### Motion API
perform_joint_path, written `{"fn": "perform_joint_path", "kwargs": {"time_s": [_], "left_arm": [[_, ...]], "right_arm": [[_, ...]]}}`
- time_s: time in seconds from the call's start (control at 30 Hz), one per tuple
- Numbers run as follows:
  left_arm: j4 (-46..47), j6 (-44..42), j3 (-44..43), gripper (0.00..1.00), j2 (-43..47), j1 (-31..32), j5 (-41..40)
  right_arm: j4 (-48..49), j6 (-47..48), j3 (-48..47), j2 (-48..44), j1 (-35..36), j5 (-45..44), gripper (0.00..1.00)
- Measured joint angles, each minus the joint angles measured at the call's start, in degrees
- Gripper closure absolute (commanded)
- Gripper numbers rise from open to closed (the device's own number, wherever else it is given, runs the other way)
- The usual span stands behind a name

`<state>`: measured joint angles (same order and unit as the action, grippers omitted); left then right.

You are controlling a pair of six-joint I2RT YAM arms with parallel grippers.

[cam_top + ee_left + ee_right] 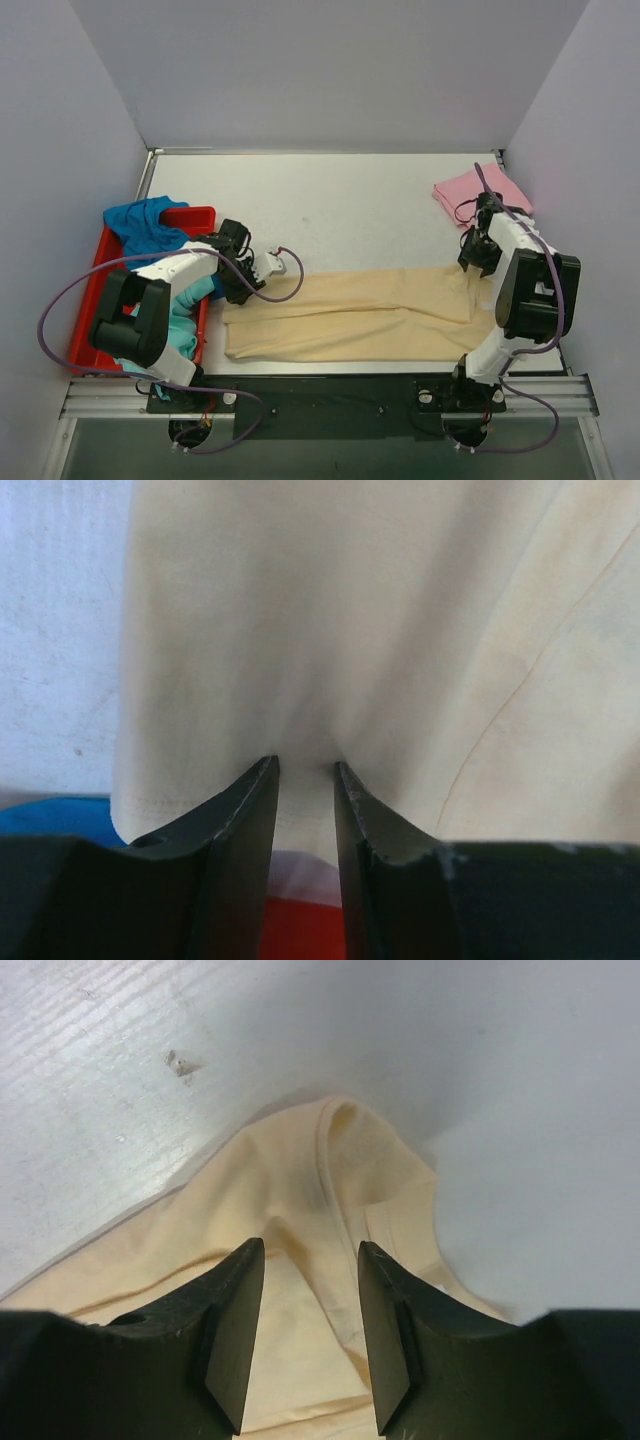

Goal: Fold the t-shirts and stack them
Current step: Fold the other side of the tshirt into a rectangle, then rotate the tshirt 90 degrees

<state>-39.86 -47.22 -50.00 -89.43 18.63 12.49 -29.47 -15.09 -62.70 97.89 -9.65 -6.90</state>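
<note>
We are working on the pale beige cotton trousers, which are lying as a long band across the near middle of the table [330, 200]. Our left gripper [305, 765] is open at their left end. Our right gripper [310, 1245] is straddling a raised fold at the right end, but it is not clamping yet. If only one end is held, lifting risks dragging the band crooked.

Beige trousers [350, 318]: long folded strip, flat, front centre. Pink t-shirt [480, 192]: folded, far right. Blue t-shirt [145, 225], teal t-shirt [186, 332]: crumpled, left.
</note>
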Motion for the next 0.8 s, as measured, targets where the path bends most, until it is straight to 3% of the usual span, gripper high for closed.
{"fn": "perform_joint_path", "kwargs": {"time_s": [0.1,0.17,0.2,0.3,0.5,0.8], "left_arm": [[-3.10,0.02,-0.92,0.50,0.17,-0.13,0.92],[-5.68,0.07,-2.54,0.46,0.74,-0.39,2.38],[-6.58,0.26,-3.58,0.46,1.27,-0.61,3.23],[-6.69,1.86,-6.67,0.49,2.97,-1.40,5.01],[-3.82,5.77,-9.62,0.56,0.85,-2.99,4.35],[-1.90,7.80,-9.01,0.56,-2.51,-4.42,2.23]], "right_arm": [[-0.07,-0.81,0.50,-3.93,0.28,-0.96,0.79],[0.13,-1.77,1.86,-8.20,0.33,-1.05,0.98],[0.20,-2.23,2.58,-10.12,0.31,-0.74,1.00],[0.37,-3.67,3.06,-11.08,-0.17,1.05,1.00],[2.21,-5.70,1.79,2.95,-2.16,4.76,1.00],[-3.45,-6.38,-13.20,14.36,3.02,6.56,1.00]]}}
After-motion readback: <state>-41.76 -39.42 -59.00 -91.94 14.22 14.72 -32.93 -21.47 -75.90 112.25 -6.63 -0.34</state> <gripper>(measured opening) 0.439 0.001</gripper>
